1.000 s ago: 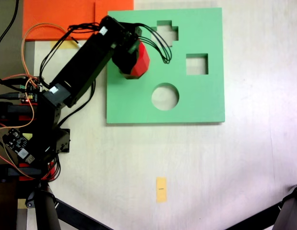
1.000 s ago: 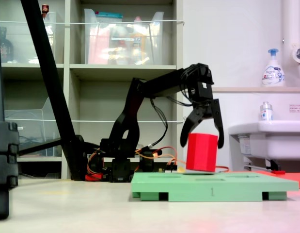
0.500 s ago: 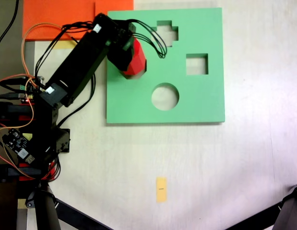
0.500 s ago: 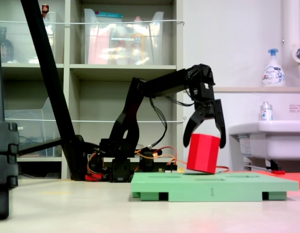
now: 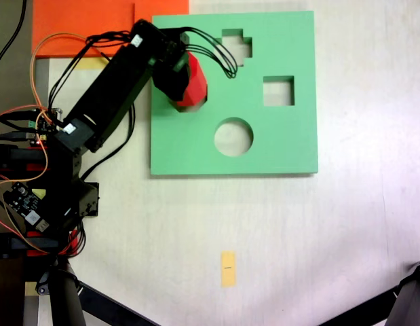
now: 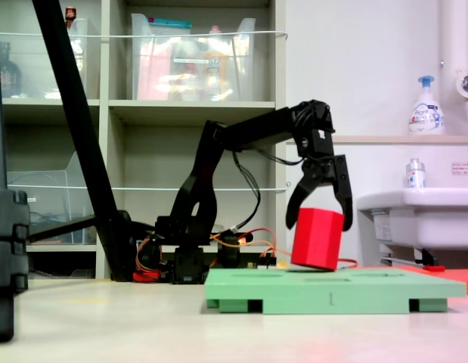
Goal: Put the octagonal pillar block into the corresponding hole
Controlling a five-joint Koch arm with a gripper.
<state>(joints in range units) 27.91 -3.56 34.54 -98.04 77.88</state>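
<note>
A pale table (image 5: 332, 238) carries the work, with shelving and clear storage bins behind it and a sink with a soap bottle at the second exterior view's right. On the table lies a flat green foam board (image 5: 291, 142) with a cross-shaped cut-out, a square cut-out (image 5: 278, 91) and a round cut-out (image 5: 233, 136) showing in the first exterior view; an orange mat sits off the board's upper left corner there. The red block (image 6: 317, 238) sits on the board near its left edge in the first exterior view, tilted, with its lower right corner on the green surface and its left side raised in the second exterior view. The end effector (image 6: 318, 212) straddles the block's top with its jaws spread, the tips hanging down either side; whether they press the foam is too fine to tell. The eight-sided hole is only partly visible, at the block's lower and right edge, since the arm and block cover the rest. Against a second ago, the block has gone from standing nearly square on the board to leaning, and has slid slightly toward the board's left edge in the first exterior view; over the last half second it has barely moved. I judge that it is caught on the hole's rim rather than dropping in, so it probably needs squaring and turning to line up its faces before it will sink.
</note>
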